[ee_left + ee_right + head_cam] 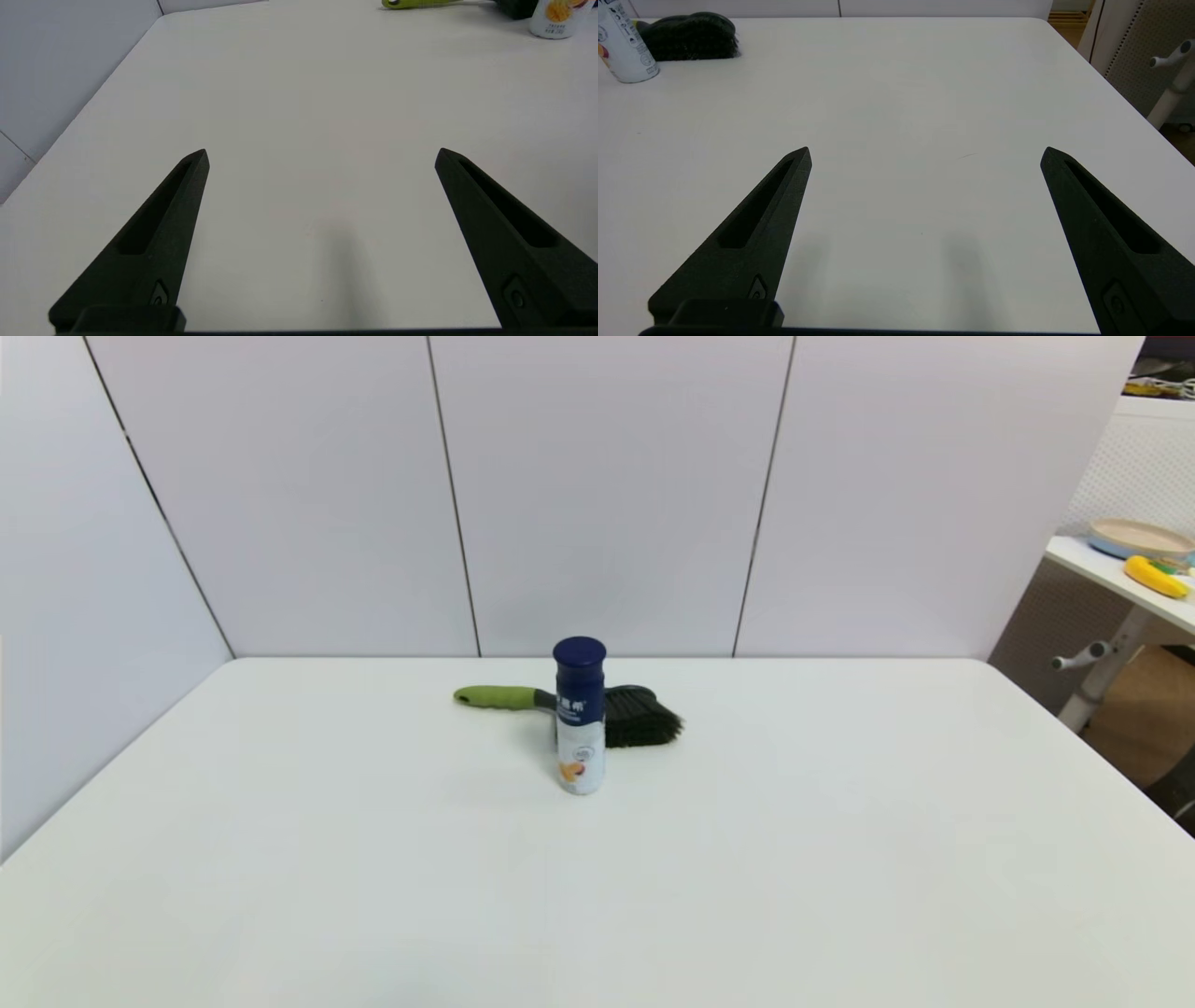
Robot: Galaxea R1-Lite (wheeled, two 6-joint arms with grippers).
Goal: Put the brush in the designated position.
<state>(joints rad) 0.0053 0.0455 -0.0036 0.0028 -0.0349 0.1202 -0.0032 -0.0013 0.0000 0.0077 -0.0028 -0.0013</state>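
Note:
The brush [504,697] lies flat near the table's far middle, its lime-green handle to the left and its dark bristles [644,717] to the right. A white bottle with a navy cap [580,714] stands upright in front of its neck and hides it. Neither arm shows in the head view. My left gripper [322,151] hovers open over bare table near the front left, with the brush handle [420,3] far off. My right gripper [927,150] is open over bare table at the front right; the bristles [689,36] and bottle [623,51] lie far from it.
The white table [280,859] is walled by grey panels at the back and left. Beyond its right edge stands another table [1111,569] with a plate and a yellow object. That table's leg [1174,88] shows in the right wrist view.

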